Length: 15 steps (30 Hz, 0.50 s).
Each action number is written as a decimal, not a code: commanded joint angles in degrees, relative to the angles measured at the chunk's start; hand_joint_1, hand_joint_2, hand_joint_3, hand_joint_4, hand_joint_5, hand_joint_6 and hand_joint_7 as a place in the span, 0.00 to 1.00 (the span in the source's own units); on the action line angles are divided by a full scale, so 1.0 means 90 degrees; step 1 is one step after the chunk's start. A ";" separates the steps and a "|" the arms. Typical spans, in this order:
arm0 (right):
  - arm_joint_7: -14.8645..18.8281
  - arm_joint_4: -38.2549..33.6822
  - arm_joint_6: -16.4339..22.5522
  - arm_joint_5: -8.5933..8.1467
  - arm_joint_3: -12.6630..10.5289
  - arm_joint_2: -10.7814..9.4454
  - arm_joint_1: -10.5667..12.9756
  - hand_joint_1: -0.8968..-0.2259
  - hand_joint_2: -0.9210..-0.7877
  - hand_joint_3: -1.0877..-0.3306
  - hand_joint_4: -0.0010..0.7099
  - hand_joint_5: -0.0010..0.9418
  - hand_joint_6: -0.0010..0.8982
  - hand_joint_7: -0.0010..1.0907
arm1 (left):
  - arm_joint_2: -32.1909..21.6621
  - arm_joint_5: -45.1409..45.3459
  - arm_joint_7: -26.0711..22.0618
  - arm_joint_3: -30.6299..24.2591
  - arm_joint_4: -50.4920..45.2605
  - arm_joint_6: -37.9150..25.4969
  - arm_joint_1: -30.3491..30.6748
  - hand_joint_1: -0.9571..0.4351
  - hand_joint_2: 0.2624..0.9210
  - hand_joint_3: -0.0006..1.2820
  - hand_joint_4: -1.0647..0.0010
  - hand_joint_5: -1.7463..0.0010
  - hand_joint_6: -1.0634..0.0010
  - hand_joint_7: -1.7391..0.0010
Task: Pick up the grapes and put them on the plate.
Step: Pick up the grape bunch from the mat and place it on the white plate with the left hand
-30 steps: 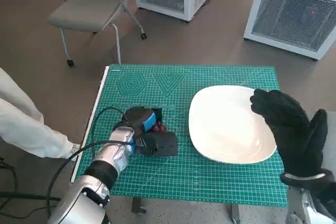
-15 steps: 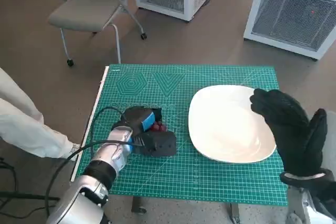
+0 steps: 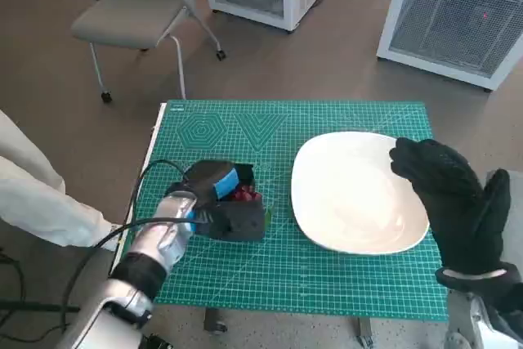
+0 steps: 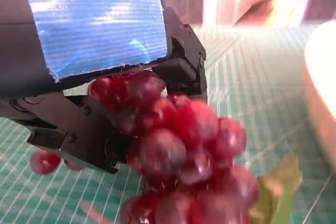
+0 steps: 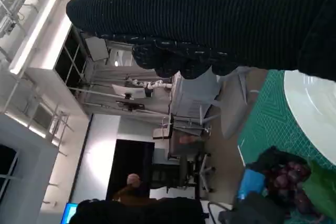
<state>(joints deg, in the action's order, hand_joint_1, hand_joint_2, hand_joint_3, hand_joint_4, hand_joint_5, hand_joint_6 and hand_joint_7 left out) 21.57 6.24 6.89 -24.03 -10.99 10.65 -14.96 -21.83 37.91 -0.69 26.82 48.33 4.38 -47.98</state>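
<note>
Nearest the camera, low in the frame, the two forearms come up. The right hand (image 3: 453, 206) in its black glove hangs at the lower right, holding nothing, fingers spread over the plate's right edge. At lower left the left hand (image 3: 221, 202) sits on the green mat (image 3: 343, 271) with its black fingers wrapped around the grapes (image 3: 243, 194); the wrist view shows the red bunch (image 4: 184, 156) pressed right against them, a green leaf (image 4: 278, 187) at its side. Just right of that, the white plate (image 3: 351, 194) fills the mat's right half. Beyond the table, a grey chair (image 3: 135, 14) stands upper left, white cabinets (image 3: 458, 22) upper right.
</note>
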 commanded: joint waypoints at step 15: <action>0.0013 -0.0221 0.0065 0.0038 0.0043 -0.0047 -0.0028 0.82 0.00 0.61 0.52 0.96 0.20 0.97 | -0.0571 -0.0497 -0.0586 -0.1076 -0.2777 -0.0245 0.0727 0.69 1.00 0.03 0.33 0.35 0.36 0.36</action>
<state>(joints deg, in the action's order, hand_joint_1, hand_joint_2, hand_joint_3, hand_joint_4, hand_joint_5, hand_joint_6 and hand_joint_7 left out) 21.57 5.13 7.68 -23.98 -10.85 10.50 -15.63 -26.39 34.70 -5.50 18.68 26.06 2.34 -42.62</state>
